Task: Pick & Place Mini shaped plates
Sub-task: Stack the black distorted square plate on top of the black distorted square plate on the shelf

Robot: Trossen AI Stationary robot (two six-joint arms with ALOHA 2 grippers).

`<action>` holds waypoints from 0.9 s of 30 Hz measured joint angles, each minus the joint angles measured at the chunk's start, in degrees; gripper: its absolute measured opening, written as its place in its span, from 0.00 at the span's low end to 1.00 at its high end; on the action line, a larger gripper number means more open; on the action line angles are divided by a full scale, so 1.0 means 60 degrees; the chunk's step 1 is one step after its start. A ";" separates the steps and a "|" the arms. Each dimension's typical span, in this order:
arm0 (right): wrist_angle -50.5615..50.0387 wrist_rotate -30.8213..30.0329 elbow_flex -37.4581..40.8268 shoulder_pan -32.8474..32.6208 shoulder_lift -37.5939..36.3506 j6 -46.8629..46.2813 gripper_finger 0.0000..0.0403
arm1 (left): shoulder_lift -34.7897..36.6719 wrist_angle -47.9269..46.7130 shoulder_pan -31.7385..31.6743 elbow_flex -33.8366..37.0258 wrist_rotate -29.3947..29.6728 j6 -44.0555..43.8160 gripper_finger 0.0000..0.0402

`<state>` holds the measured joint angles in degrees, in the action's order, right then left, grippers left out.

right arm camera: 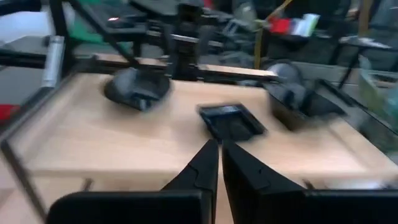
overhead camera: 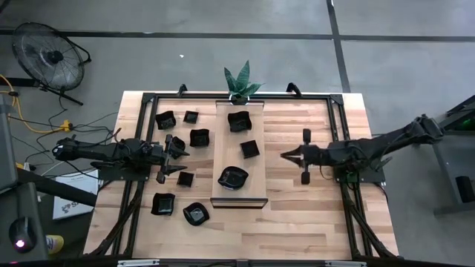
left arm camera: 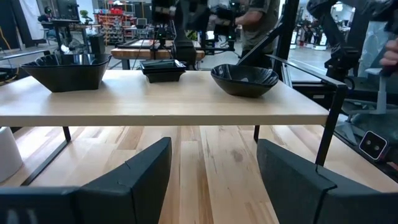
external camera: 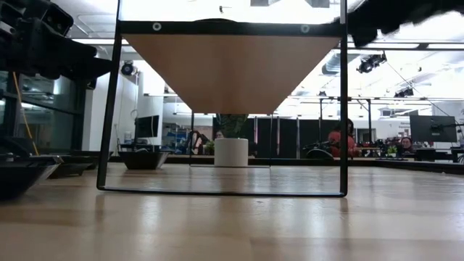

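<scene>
Two grippers: we see the right gripper [right arm camera: 219, 155] nearly closed, empty, right of the raised board [overhead camera: 223, 141]; left gripper [left arm camera: 211, 180] partly open, empty. Three mini plates [overhead camera: 233, 178] on board, others left of it. Only the low view shows the board's underside.

A pale wooden board [external camera: 230, 69] is being seen from below, carried on a black metal frame [external camera: 110, 109]. A white pot [external camera: 231, 152] is standing beyond it, and dark dishes [external camera: 143, 159] are resting at left.
</scene>
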<state>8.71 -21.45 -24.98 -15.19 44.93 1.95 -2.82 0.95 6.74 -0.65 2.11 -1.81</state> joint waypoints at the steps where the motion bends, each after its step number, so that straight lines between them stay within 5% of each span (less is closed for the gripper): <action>1: 0.0330 -0.0103 0.0384 0.0073 -0.0237 0.0005 0.03 | 0.0002 0.0004 0.0000 -0.0002 0.0000 0.0001 0.58; 14: 0.5046 0.0094 0.4015 0.0348 -0.1645 0.0136 0.01 | 0.0002 0.0000 0.0000 -0.0002 0.0000 -0.0002 0.58; 21: 0.4952 0.0717 0.4071 0.0375 -0.1968 0.0402 0.03 | 0.0002 0.0000 0.0003 -0.0002 0.0000 -0.0002 0.58; 27: 0.3408 0.0249 0.4071 0.0598 -0.3273 0.0413 0.03 | 0.0002 0.0002 0.0002 -0.0002 0.0000 -0.0001 0.58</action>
<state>29.16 -19.95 -0.56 -11.60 25.30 4.43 -2.81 0.96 6.75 -0.67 2.11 -1.82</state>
